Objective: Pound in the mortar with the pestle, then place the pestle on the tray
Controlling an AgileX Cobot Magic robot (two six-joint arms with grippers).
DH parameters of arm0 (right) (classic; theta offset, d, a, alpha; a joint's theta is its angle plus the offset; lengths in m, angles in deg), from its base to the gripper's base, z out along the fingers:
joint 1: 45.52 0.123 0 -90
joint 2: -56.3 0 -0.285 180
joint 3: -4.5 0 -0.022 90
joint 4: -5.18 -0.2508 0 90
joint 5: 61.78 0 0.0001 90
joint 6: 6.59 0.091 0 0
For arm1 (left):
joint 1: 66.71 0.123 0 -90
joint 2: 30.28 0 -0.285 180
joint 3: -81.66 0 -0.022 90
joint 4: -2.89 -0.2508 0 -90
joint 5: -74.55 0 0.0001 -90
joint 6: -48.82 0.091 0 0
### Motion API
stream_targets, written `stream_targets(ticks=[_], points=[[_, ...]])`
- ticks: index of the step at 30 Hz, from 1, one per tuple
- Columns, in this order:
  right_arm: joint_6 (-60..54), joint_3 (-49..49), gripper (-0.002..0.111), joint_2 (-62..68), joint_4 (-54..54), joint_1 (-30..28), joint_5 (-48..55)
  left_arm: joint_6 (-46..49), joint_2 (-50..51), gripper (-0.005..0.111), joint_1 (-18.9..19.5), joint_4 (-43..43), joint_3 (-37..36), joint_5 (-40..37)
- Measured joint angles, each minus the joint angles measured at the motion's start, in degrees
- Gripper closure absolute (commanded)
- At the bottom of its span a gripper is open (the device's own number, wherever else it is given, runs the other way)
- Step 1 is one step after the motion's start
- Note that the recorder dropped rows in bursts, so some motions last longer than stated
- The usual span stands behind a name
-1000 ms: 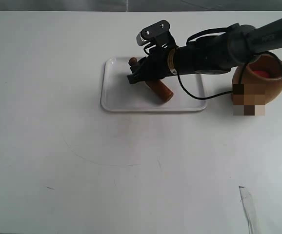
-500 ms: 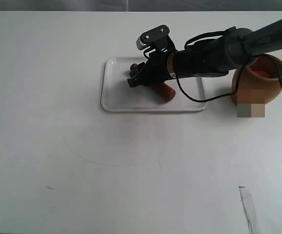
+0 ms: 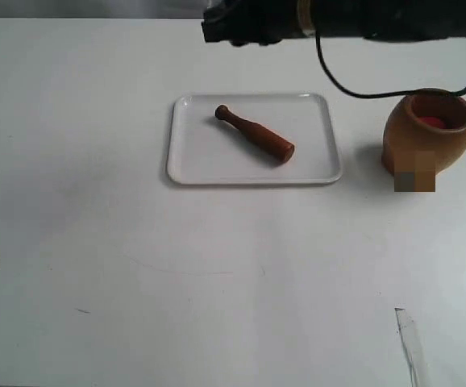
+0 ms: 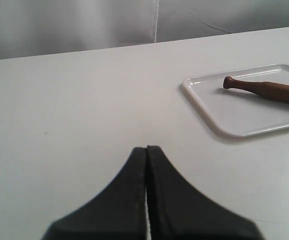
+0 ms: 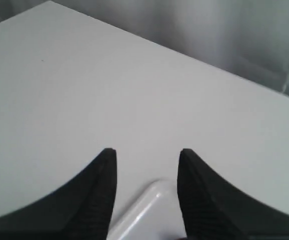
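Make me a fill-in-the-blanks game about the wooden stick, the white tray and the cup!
1. The ____ lies on the white tray.
2. In the exterior view, the mortar stands to the tray's ____.
3. The left gripper is ____.
4. The right gripper is ____ and holds nothing.
Missing words: pestle; right; shut; open.

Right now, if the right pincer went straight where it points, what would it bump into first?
Probably the bare white table, just beyond the tray corner that shows between the fingers of the open right pincer. Depth is hard to judge.
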Motion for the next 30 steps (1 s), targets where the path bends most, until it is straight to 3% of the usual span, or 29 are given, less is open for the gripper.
stream_targets(ticks=[4,13,21,30], points=[[12.7,-2.3,0.108,-8.7,13.6,0.4,-2.4,0.0,0.0,0.107,0.0,0.0,0.0,0.0],[16.9,-15.7,0.108,-25.2,18.0,0.5,-10.2,0.0,0.0,0.107,0.0,0.0,0.0,0.0],[17.1,-28.0,0.108,-36.2,18.4,0.6,-26.6,0.0,0.0,0.107,0.0,0.0,0.0,0.0],[17.3,-31.8,0.108,-39.2,18.6,0.6,-36.5,0.0,0.0,0.107,0.0,0.0,0.0,0.0]])
